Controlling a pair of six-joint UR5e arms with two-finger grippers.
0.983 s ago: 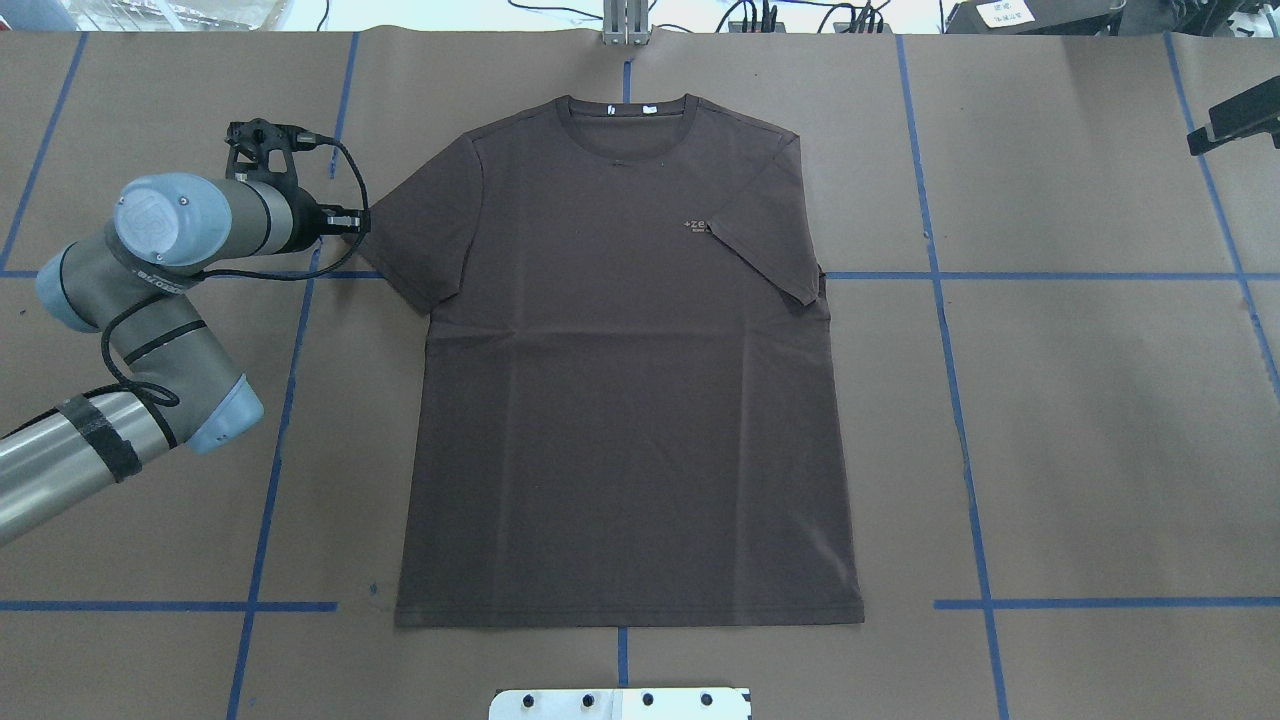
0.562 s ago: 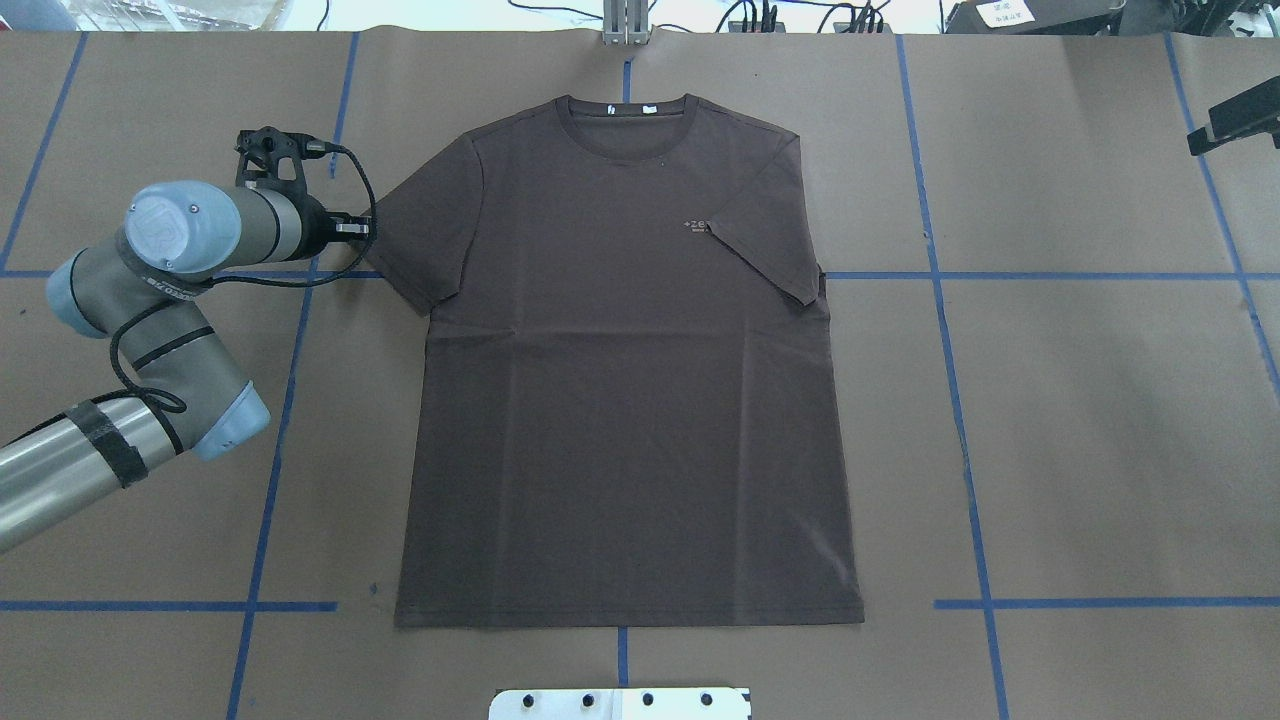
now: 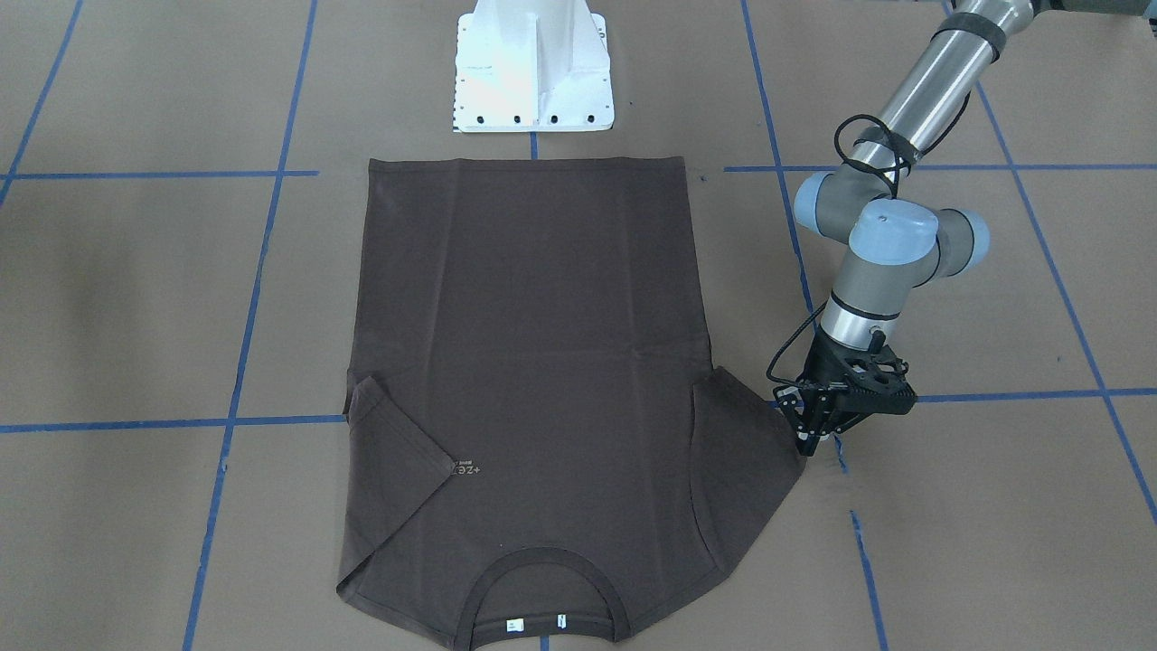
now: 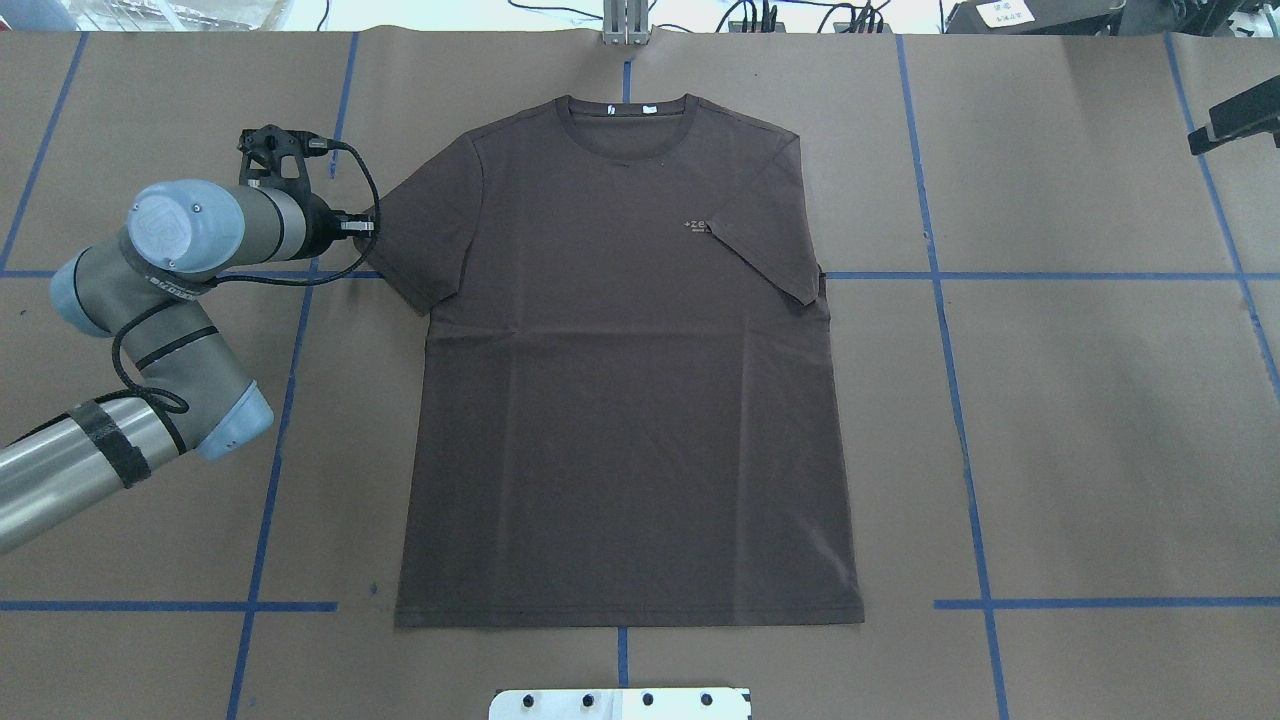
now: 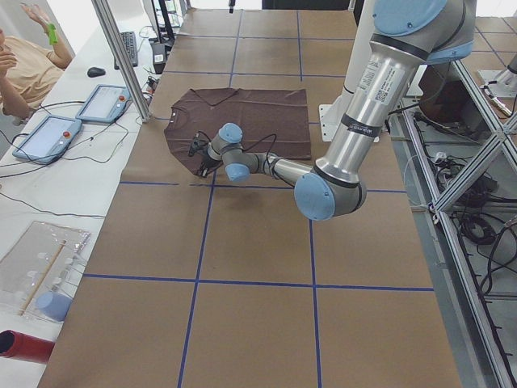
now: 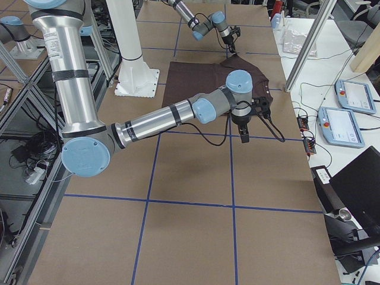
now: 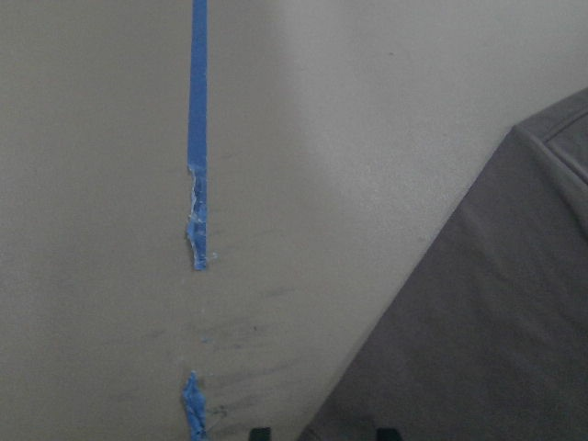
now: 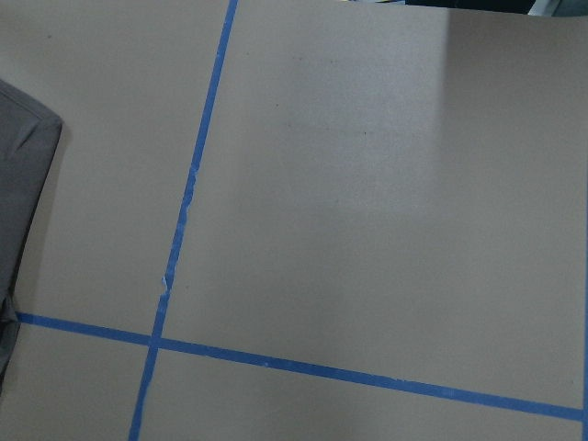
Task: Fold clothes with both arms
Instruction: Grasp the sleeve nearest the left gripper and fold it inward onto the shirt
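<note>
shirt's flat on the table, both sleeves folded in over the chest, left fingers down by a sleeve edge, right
No: only the right-hand sleeve, on the robot's right, is folded in. The left-hand sleeve by the left fingers lies spread flat, as the overhead view shows. Rest holds.

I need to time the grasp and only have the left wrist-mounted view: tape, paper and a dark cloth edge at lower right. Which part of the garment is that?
Observer: The upper edge of the T-shirt's left sleeve. The left gripper stands right beside that edge.
Operator: Is the other sleeve spread out too?
Observer: No, the right sleeve is folded in over the chest, covering part of the logo.
Operator: And the right arm?
Observer: The right gripper hangs over bare paper, clear of the shirt.
</note>
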